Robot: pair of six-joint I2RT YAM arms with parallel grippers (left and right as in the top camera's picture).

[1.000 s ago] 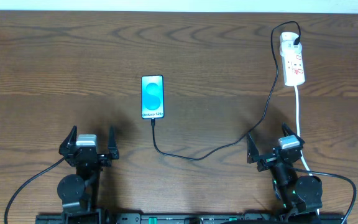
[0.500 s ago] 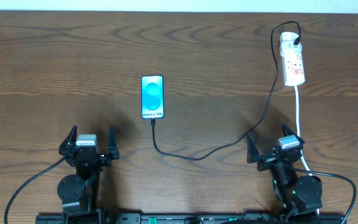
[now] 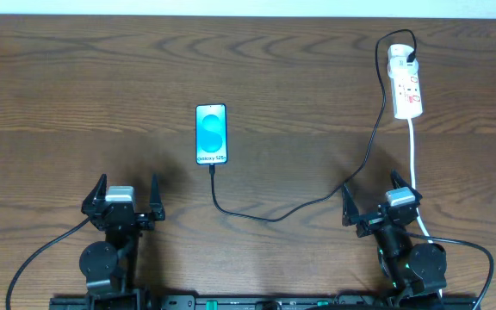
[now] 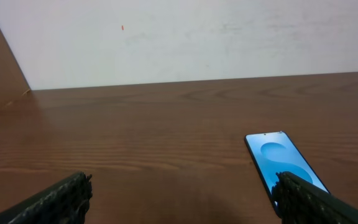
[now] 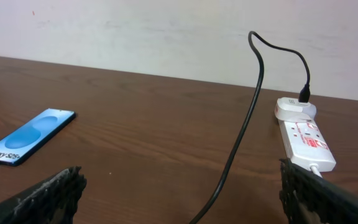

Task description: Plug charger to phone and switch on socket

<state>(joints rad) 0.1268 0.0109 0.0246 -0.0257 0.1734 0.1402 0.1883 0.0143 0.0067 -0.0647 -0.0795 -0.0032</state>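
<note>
Phone [image 3: 211,134] well ahead of the spread, empty left hand [image 4: 182,180]; socket [image 3: 406,86] far beyond the equally spread right hand [image 5: 179,169].

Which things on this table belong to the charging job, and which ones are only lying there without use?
For the job:
phone
charger
socket, with its white cord

Only lying there:
nothing else visible, just the table itself

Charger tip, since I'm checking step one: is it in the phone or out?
In, it seems: overhead, the charger ends flush against the bottom edge of the phone, no gap; the port is too small to see.
</note>
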